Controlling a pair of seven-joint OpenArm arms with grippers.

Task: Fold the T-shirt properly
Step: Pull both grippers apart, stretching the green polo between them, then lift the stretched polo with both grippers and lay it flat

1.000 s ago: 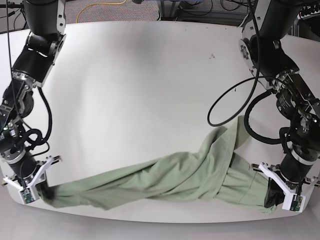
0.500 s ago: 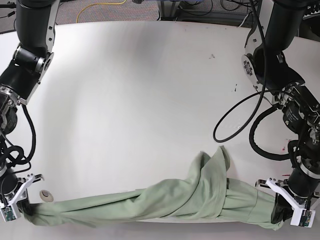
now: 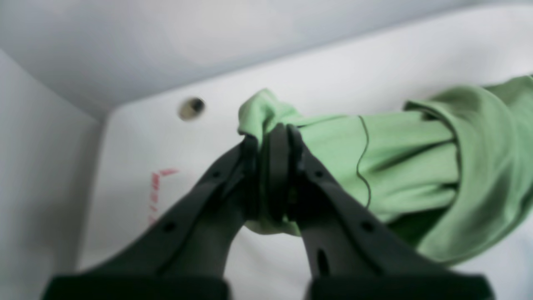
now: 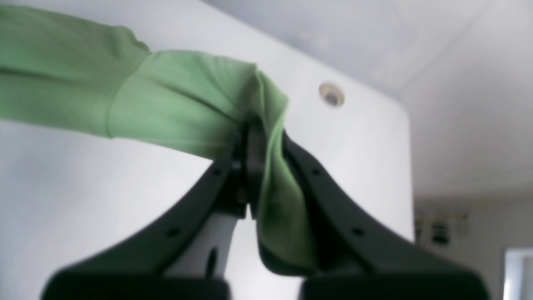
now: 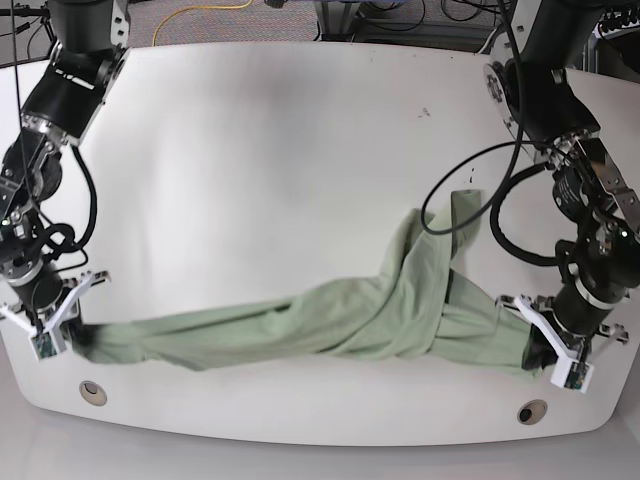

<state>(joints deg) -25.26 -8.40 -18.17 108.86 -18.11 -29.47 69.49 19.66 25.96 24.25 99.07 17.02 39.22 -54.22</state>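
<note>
Pinching opposite ends of the T-shirt (image 5: 345,315) with left gripper (image 5: 537,360) and right gripper (image 5: 72,332), above the near part of the white table (image 5: 250,410). Apparently spreading before folding; next, lower evenly, keeping tension, and smooth the bunched fabric.

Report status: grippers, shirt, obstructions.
Left gripper and right gripper both shut on shirt. Shirt strung between them, bunched, not folded. Cable looping over shirt's raised part in base view; contact unclear.
</note>
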